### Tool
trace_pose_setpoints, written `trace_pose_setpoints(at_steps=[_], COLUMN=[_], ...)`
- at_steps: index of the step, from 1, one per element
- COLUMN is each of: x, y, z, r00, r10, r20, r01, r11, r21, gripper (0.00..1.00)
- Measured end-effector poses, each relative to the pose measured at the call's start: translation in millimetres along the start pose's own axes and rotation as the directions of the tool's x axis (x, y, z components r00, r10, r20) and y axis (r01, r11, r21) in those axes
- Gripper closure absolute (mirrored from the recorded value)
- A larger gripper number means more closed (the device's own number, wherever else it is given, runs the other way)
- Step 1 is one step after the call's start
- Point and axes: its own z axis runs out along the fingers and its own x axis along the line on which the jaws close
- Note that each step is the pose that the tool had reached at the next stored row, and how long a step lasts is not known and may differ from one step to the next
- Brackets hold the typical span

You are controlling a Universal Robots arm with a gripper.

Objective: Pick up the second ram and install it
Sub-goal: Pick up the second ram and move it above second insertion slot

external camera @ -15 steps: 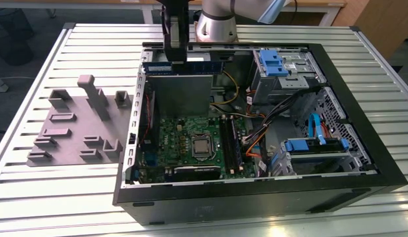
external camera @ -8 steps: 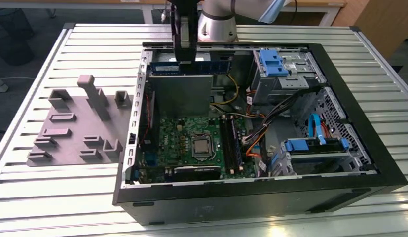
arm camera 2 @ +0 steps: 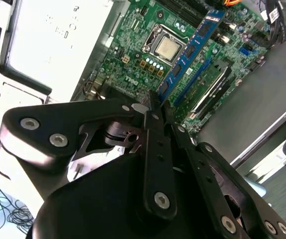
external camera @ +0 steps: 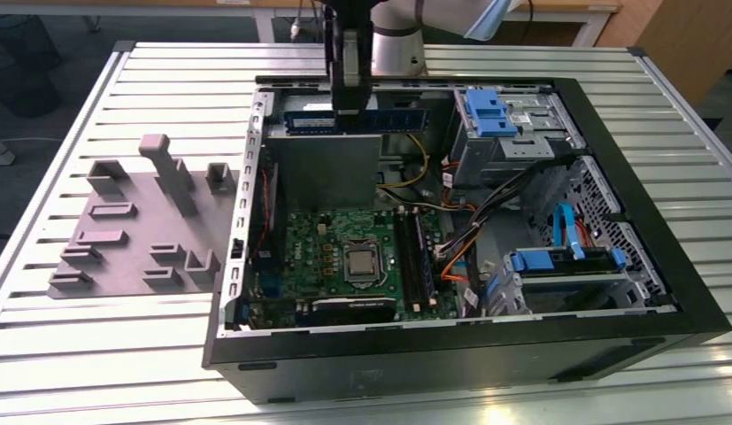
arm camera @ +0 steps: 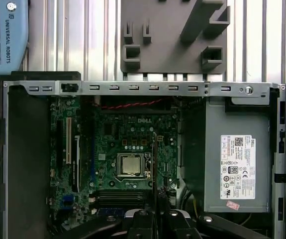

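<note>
So the black two-finger gripper [external camera: 350, 108] is clamped on the second ram [external camera: 396, 119], a long thin blue-green memory stick with black chips. The stick sits crosswise in the fingers, sticking out on both sides, up in the air over the open case.

The grey metal power supply box [external camera: 324, 173] is off to the side of the hand, nearer the arm. The black memory slots [external camera: 410, 257] on the square green motherboard [external camera: 336, 257] are lower down and further out from the arm.

My take: keep the stick level and square to a slot, and press straight down rather than at an angle, because the loose cables beside the slots look easy to snag.

The black tower case [external camera: 460, 359] lies on a slatted aluminium table [external camera: 106, 354], with a grey plastic fixture [external camera: 142, 221] beside it. Wooden furniture stands behind the arm.
</note>
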Motion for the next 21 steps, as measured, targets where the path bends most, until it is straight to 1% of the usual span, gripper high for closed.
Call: trace_pose_setpoints(at_steps=[13,21], x=[-0.2,-0.4], y=[-20.1,-37.7], z=[0.0,-0.1], r00=[1.0,1.0], r10=[0.0,0.0], r20=[0.0,-0.0001], r01=[0.0,0.0], r11=[1.0,1.0], r21=[0.0,-0.0001], gripper=[0.86,0.86])
